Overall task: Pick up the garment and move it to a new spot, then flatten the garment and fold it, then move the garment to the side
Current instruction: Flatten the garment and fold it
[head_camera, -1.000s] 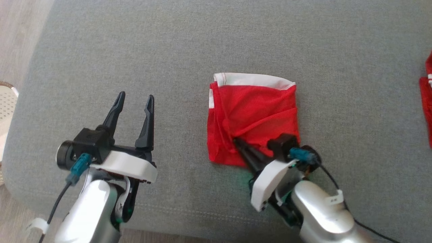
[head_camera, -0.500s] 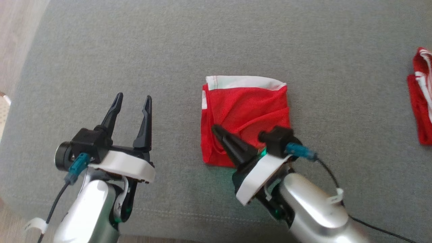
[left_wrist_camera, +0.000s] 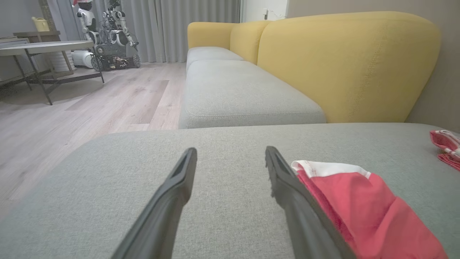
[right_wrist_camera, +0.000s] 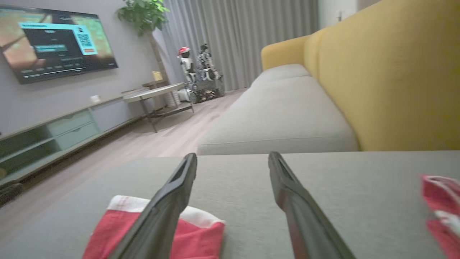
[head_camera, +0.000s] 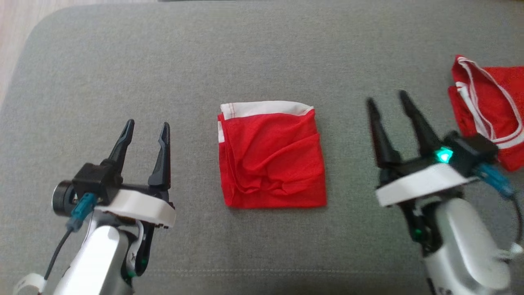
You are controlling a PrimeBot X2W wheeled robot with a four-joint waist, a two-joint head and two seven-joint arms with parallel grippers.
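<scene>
- A moment ago the right gripper [head_camera: 387,97] was shut, with its tips down on the left part of the garment [head_camera: 272,155]. Now it has let go and pulled away to the right. Its jaws are spread wide and hold nothing.
- The left gripper [head_camera: 147,123] has stayed off to the left. Its jaws are spread too, and empty.
- The garment lies alone in the middle of the grey cushion [head_camera: 262,49], folded into a neat square with a white band along the far edge. Nothing is touching it.
- I think the folding is done. The job left is to pick up the square and move it to the side.
- There is lots of bare cushion to the left and behind the garment.
- On the right there is less room. Another red cloth [head_camera: 487,106] lies there, just past the right gripper.
- The cushion's front edge is near the arms. Its left corner curves away, with the floor [head_camera: 16,24] beyond.
</scene>
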